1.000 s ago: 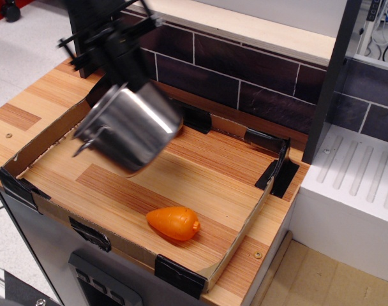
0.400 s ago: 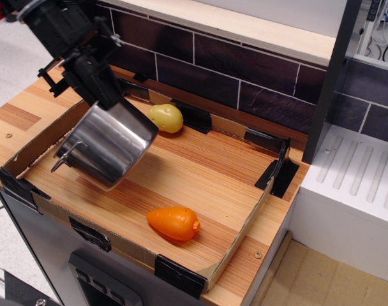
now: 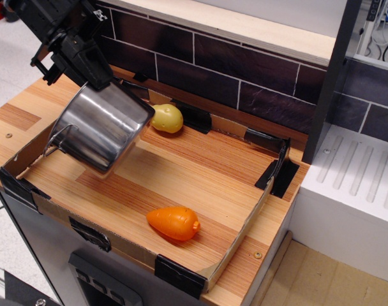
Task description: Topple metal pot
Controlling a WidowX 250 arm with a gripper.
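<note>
Steel catches the light: the metal pot [image 3: 103, 131] hangs tilted over the left end of the cardboard tray [image 3: 242, 239] on the desk [image 3: 15, 115], its upper rim pinched by the black hand [image 3: 92, 75]. 2 toys (yellow potato [image 3: 166, 118], orange carrot [image 3: 173, 222]) lie on the tray floor.

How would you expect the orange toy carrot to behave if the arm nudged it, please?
The orange toy carrot looks rounded and tapered, so it would probably roll or pivot instead of sliding straight. Its glossy, plastic-looking skin suggests it is light and somewhat slippery. It lies free on the smooth wooden board, so little would resist it.
</note>
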